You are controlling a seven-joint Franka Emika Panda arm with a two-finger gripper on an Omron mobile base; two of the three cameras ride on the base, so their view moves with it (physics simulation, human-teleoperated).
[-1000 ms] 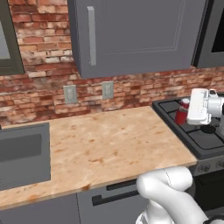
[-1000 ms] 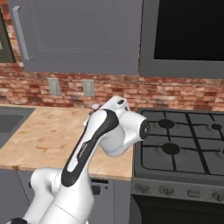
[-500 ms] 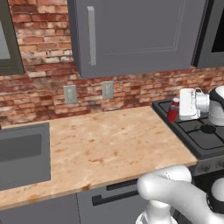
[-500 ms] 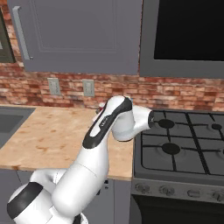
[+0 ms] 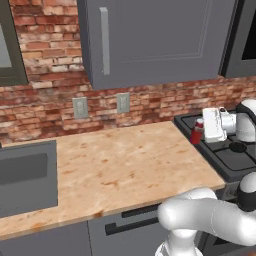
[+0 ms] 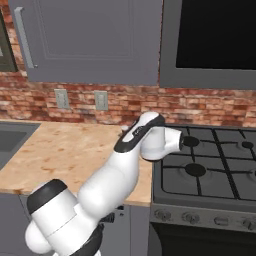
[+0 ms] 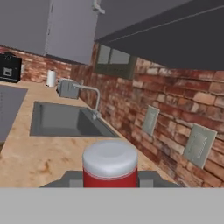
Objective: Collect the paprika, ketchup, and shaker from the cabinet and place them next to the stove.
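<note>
You can see the gripper (image 5: pixel 200 132), clamped on the ketchup (image 5: pixel 198 131), has swung left and lower, from above the stove (image 5: pixel 227 155) to its left edge beside the counter (image 5: pixel 115 165).

Even, diffuse rendered light falls across the wooden counter (image 5: pixel 115 170) and brick wall (image 6: pixel 125 102), bright without glare. Shadows are faint: a soft band darkens the bricks under the cabinet (image 5: pixel 150 40). Textures look coarse and slightly soft throughout (the hand view's foreground most of all), with no edge distortion.
</note>
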